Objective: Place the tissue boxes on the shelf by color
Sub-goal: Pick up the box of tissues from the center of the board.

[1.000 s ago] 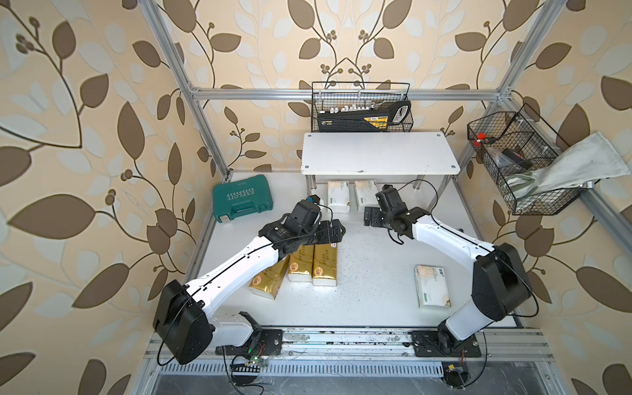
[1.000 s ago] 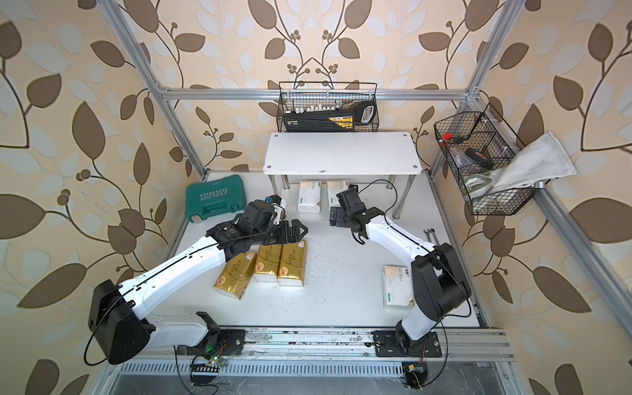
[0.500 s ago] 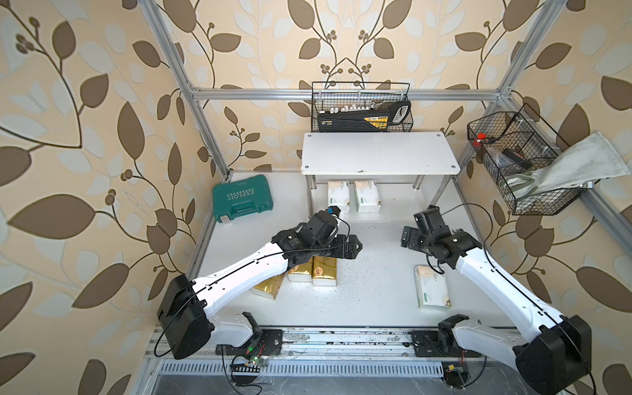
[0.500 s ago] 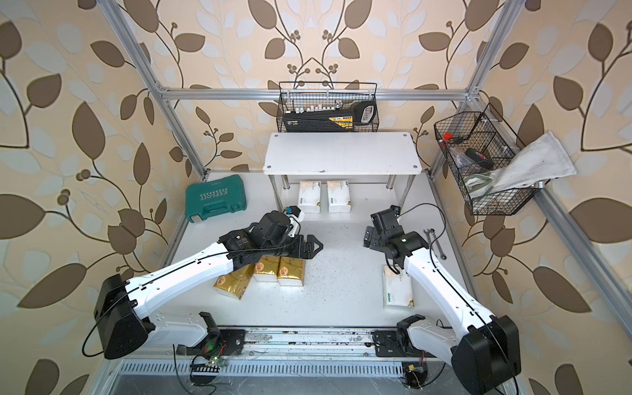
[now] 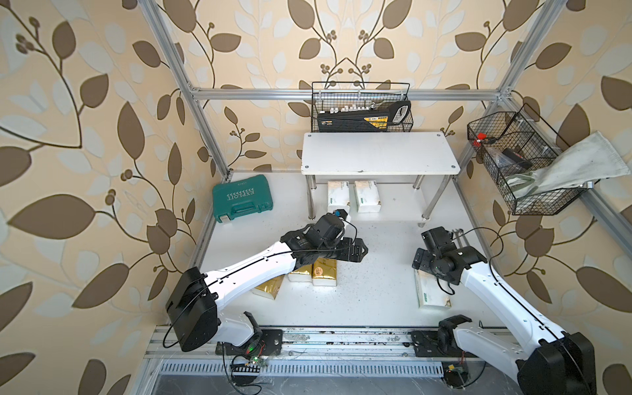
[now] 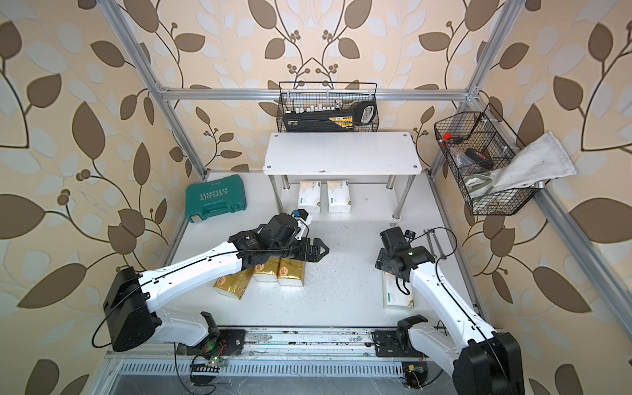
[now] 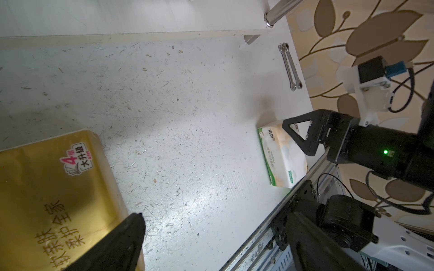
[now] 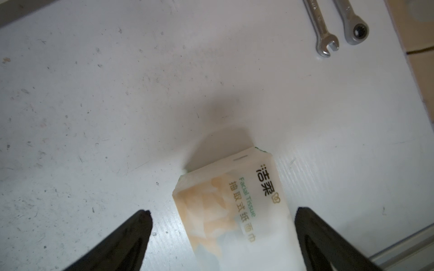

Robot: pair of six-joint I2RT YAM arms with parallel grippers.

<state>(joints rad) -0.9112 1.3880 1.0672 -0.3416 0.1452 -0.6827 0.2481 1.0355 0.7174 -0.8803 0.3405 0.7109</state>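
My right hand (image 8: pixel 223 213) spread wide, empty, above white pack (image 8: pixel 225 192). Pack flat on tabletop (image 8: pixel 105 93), its end just ahead of fingertips (image 8: pixel 143 218), rest running back under palm, slightly skewed. Twist wrist square to long sides, drop straight, straddle, squeeze gently: soft, will squash. Wrenches (image 8: pixel 338 30) farther ahead, avoid. Then shelf (image 5: pixel 376 154), lower board, beside shelved white packs (image 5: pixel 338 196). My left hand (image 5: pixel 354 251) spread, empty, over gold packs (image 5: pixel 324 273).

"EXPLOIT" on teal case (image 5: pixel 242 197), table's far left corner, upside down in both top views. White pack (image 8: pixel 234 211) by right edge: "洁柔", "Facial Tissue". Gold pack (image 7: pixel 54 187) sticker: "4", "大升级", "NEW".
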